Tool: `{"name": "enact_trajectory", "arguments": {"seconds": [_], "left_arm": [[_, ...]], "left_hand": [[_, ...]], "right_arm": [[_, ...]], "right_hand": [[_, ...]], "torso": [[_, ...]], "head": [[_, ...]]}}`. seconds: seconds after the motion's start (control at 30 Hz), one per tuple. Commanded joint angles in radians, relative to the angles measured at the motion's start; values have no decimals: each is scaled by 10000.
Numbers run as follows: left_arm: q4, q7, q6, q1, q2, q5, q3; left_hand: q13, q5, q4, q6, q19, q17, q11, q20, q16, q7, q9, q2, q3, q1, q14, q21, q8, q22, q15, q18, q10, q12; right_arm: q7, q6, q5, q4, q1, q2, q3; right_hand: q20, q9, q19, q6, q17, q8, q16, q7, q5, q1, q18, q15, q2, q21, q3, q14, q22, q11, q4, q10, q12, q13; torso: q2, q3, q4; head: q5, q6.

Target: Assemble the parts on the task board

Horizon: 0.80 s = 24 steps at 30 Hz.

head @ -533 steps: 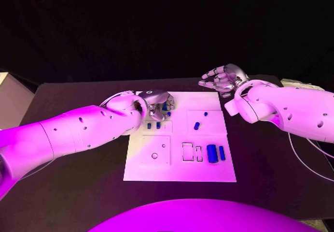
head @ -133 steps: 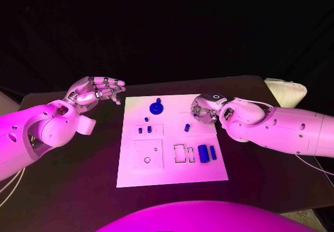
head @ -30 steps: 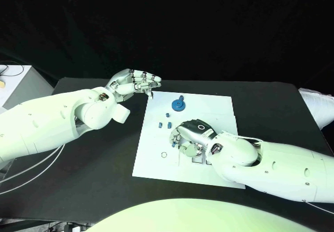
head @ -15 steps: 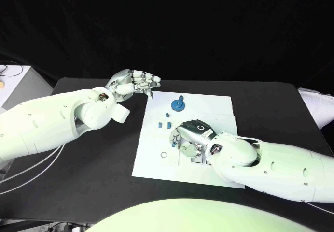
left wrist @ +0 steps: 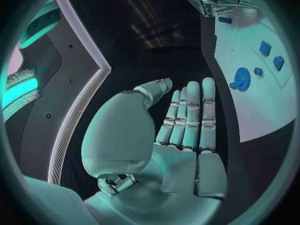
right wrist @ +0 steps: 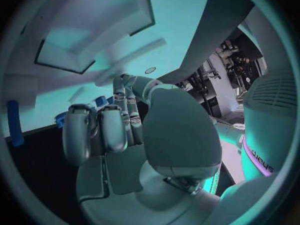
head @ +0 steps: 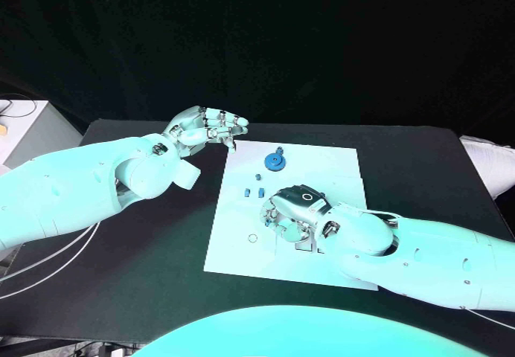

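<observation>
The white task board (head: 338, 167) lies in the middle of the black table. A round blue part (head: 276, 161) stands near its far edge, with three small blue parts (head: 257, 177) just nearer. My right hand (head: 288, 216) hovers over the board's middle, fingers curled and hiding the slots there. In the right wrist view a bit of blue (right wrist: 100, 101) shows at the fingertips (right wrist: 78, 130); I cannot tell if it is held. My left hand (head: 207, 128) hovers off the board's far left corner, holding nothing, its fingers (left wrist: 190, 112) partly bent.
A white box (head: 21, 126) stands past the table's left edge and a pale object (head: 488, 160) at its right edge. Bare black table (head: 140, 245) lies left of the board. The right forearm (head: 429, 253) covers the board's near right corner.
The right hand has moved from the board's far right to its middle. The left hand has risen and moved sideways.
</observation>
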<state>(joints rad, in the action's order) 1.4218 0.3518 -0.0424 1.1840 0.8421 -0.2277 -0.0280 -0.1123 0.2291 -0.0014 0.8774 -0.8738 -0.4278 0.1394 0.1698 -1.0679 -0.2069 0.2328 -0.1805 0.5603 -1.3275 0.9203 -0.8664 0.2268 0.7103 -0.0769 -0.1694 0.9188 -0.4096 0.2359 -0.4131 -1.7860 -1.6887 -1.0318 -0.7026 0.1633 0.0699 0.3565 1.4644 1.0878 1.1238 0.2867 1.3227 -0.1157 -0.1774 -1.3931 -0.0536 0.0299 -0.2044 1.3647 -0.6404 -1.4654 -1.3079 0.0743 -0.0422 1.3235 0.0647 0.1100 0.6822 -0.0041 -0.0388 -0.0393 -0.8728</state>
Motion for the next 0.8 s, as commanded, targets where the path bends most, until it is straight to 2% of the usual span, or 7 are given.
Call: {"name": "enact_trajectory", "arguments": {"seconds": [0.03, 0.1, 0.13, 0.17, 0.47, 0.63, 0.8], "left_arm": [[5, 43, 95, 1, -29, 53, 5], [-1, 42, 94, 1, -31, 53, 5], [-3, 42, 93, 1, -32, 53, 5], [-4, 42, 92, 1, -32, 53, 5], [-10, 40, 86, 1, -21, 54, 5], [-11, 35, 90, 1, -21, 55, 4], [-15, 21, 105, 1, -17, 55, 4]], "left_hand": [[10, 63, 27, -81, -68, 9, 82, 4, 69, -17, -16, -21, -51, -16, 37, -34, 36, 9, 3, -142, -14, 43], [10, 63, 27, -81, -68, 9, 82, 4, 69, -17, -16, -21, -51, -16, 37, -34, 36, 9, 3, -142, -14, 43], [10, 63, 27, -81, -68, 9, 82, 4, 69, -17, -16, -21, -51, -16, 37, -34, 36, 9, 3, -142, -14, 43], [10, 63, 27, -81, -68, 9, 82, 4, 69, -17, -16, -21, -51, -16, 37, -34, 36, 9, 3, -142, -14, 43], [17, 65, 31, -90, -73, 12, 83, 4, 76, -19, -22, -16, -46, -22, 38, -41, 42, 15, 3, -143, -19, 49], [17, 65, 31, -90, -73, 12, 83, 4, 76, -19, -22, -16, -46, -22, 38, -41, 42, 15, 3, -143, -19, 49], [20, 65, 30, -96, -75, 14, 83, 4, 79, -21, -26, -15, -42, -29, 38, -44, 44, 18, 3, -143, -20, 52]], "right_arm": [[-293, 404, 94, 40, 35, 18, 29], [-364, 409, 158, 49, 36, 18, 33], [-389, 407, 180, 50, 36, 14, 35], [-405, 403, 194, 49, 37, 10, 36], [-487, 225, 273, 37, 38, -29, 46], [-457, 1, 291, 48, 38, -41, 49], [-410, -200, 298, 62, 38, -62, 51]], "right_hand": [[6, 19, 58, -210, -67, -105, -20, -91, -89, 369, -18, -9, -65, -129, 118, -300, -515, -231, -41, 61, -38, -34], [26, 29, 35, -266, -98, -142, -20, -105, -146, 467, -28, -28, -125, -171, 169, -291, -483, -209, -72, -15, -33, -42], [57, 29, -4, -346, -134, -198, -25, -138, -195, 642, -44, -70, -249, -247, 265, -278, -418, -160, -152, -192, -46, -74], [70, 31, -10, -373, -126, -219, -11, -150, -207, 680, -47, -82, -277, -259, 285, -279, -412, -142, -171, -261, -45, -87], [117, 38, -51, -481, -160, -304, 9, -198, -232, 762, -68, -129, -366, -345, 330, -268, -345, -83, -207, -470, -41, -128], [241, -8, -347, -874, -514, -589, -139, -288, -218, 875, -209, -272, -578, -967, 427, -150, 195, 83, -272, -1267, -13, -293], [315, -29, -586, -1117, -757, -763, -241, -345, -217, 854, -321, -343, -642, -1482, 533, -74, 630, 170, -282, -1717, 43, -365]], "torso": [[-7, -9, 0], [-11, -12, 3], [-11, -10, 4], [-12, -8, 2], [-8, 7, 6], [-8, 11, 0], [-5, 11, 2]], "head": [[15, 2], [16, 2], [13, 2], [11, 2], [22, 2], [35, 2], [56, 2]]}}
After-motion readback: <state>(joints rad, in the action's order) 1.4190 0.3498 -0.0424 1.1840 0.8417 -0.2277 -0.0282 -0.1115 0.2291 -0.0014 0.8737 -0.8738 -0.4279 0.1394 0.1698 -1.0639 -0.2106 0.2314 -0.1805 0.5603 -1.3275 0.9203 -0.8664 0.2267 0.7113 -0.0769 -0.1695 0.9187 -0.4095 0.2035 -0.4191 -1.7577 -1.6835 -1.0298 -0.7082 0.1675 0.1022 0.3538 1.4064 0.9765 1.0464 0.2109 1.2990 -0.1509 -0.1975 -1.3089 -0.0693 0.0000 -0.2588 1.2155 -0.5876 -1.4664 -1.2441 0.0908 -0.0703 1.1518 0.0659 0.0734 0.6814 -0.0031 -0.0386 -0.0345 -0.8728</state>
